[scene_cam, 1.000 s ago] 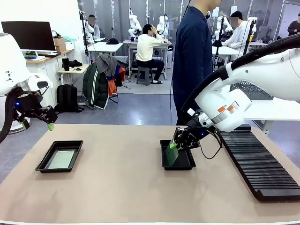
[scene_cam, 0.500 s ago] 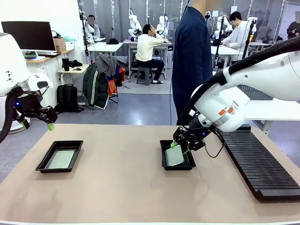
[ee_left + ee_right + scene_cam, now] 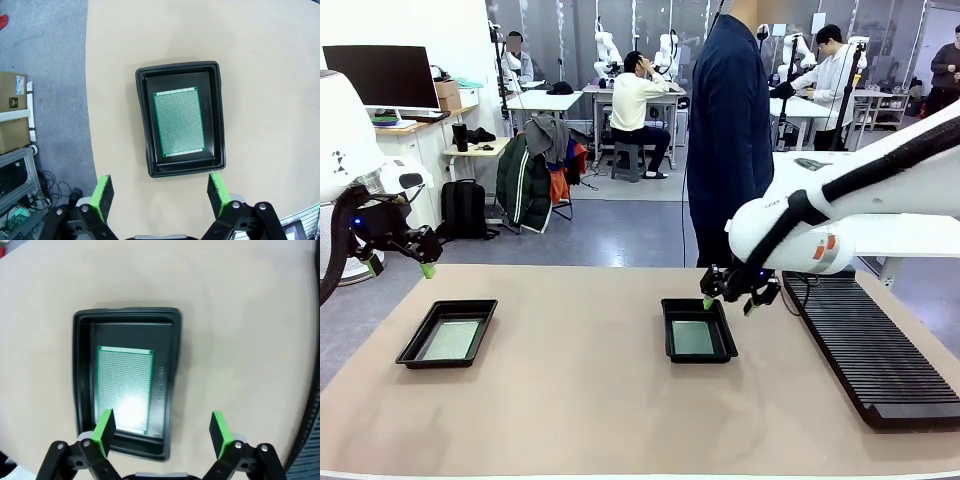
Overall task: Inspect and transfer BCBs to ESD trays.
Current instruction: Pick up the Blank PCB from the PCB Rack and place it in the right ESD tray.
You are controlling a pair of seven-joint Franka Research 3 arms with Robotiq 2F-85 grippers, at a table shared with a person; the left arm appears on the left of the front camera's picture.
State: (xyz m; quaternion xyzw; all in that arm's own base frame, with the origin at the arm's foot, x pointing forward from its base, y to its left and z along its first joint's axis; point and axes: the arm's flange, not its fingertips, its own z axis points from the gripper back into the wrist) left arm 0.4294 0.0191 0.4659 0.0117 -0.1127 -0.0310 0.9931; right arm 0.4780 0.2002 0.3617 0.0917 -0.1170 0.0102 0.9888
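Two black ESD trays lie on the tan table. The left tray (image 3: 412, 345) (image 3: 142, 120) holds a green BCB (image 3: 453, 339) (image 3: 179, 122) flat on its floor. My left gripper (image 3: 398, 267) (image 3: 161, 192) hangs open, high above the table's far left edge, and looks down on that tray. The right tray (image 3: 670, 330) (image 3: 82, 370) holds another BCB (image 3: 692, 337) (image 3: 124, 390), also lying flat. My right gripper (image 3: 728, 304) (image 3: 161, 432) hovers open just above that tray's far right corner, with nothing between its fingers.
A long black ribbed rack (image 3: 870, 340) runs along the table's right side, close to my right arm. A person in a dark top (image 3: 728, 130) stands at the far edge behind the right tray. Bare tabletop lies between the trays and toward the front.
My right gripper let go of the BCB, which dropped from tilted to flat in the right tray. The gripper then opened, rose and drew back to the right. The left arm stayed still.
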